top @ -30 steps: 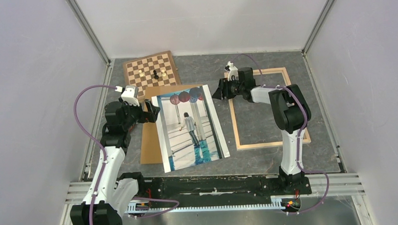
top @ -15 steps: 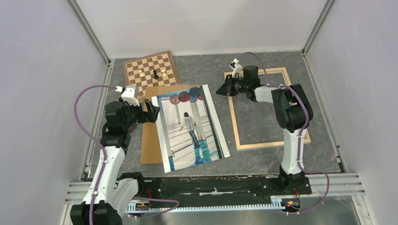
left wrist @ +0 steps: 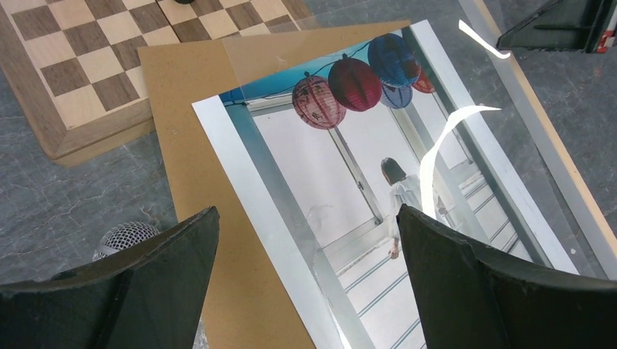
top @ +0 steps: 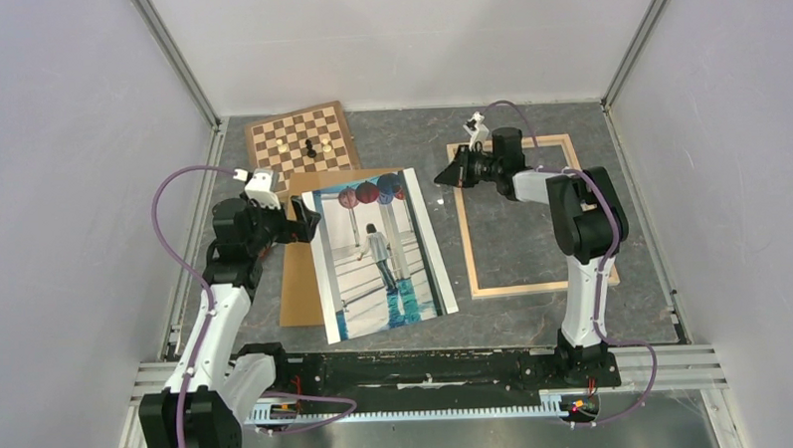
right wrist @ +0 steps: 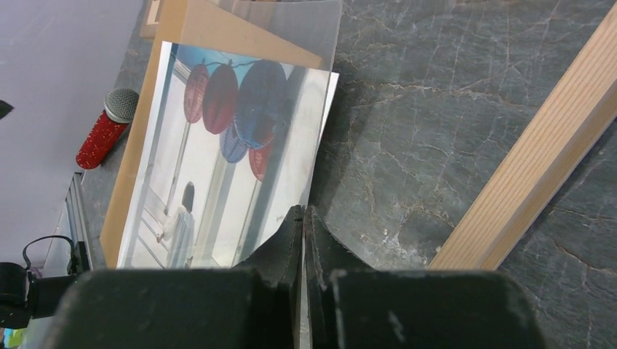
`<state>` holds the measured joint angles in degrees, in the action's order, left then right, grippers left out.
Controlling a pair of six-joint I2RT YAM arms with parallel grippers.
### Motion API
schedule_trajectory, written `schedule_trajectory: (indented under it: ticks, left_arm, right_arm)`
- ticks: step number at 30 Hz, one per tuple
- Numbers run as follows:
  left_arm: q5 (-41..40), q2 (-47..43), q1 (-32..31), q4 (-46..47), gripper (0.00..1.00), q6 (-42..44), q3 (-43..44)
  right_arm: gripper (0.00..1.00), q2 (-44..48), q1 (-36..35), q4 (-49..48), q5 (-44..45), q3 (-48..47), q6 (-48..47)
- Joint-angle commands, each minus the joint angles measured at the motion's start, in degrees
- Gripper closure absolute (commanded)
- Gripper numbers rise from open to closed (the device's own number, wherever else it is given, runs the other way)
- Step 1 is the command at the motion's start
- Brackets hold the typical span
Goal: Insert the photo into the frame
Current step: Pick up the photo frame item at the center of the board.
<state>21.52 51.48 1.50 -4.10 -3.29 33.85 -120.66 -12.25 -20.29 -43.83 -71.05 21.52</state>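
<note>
The right gripper (top: 443, 178), clamped shut, sits at the photo (top: 379, 254)'s right edge near its far corner. The photo runs lengthwise toward the bases, with the frame (top: 465, 232) just on its right. The left gripper (top: 306, 219) gapes wide over the photo's left edge.

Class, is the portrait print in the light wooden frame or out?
Out: the white-bordered portrait print lies partly on the brown backing board, left of the light wooden frame.

white-and-black arms (top: 209, 330) trail looping purple cables (top: 159, 197).
</note>
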Motion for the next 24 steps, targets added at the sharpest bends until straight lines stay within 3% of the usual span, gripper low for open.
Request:
schedule_trajectory:
  ticks: [1,7,15,24]
  left_arm:
    - [0.8,3.0,-0.5,3.8,0.02,3.2,3.6]
    - [1.8,7.0,-0.8,9.0,0.01,4.0,5.7]
    - [1.6,13.0,-5.8,14.8,0.01,4.8,7.4]
    - [4.9,19.2,-14.5,19.4,0.00,15.0,13.7]
  right_arm:
    - [1.00,5.4,0.7,-3.0,-1.5,0.0,0.0]
    - [1.00,9.6,1.3,-2.6,-1.8,0.7,0.5]
    - [1.00,15.4,1.5,-0.9,-1.0,2.5,1.3]
    - [1.00,21.1,0.9,3.7,0.6,5.1,-2.9]
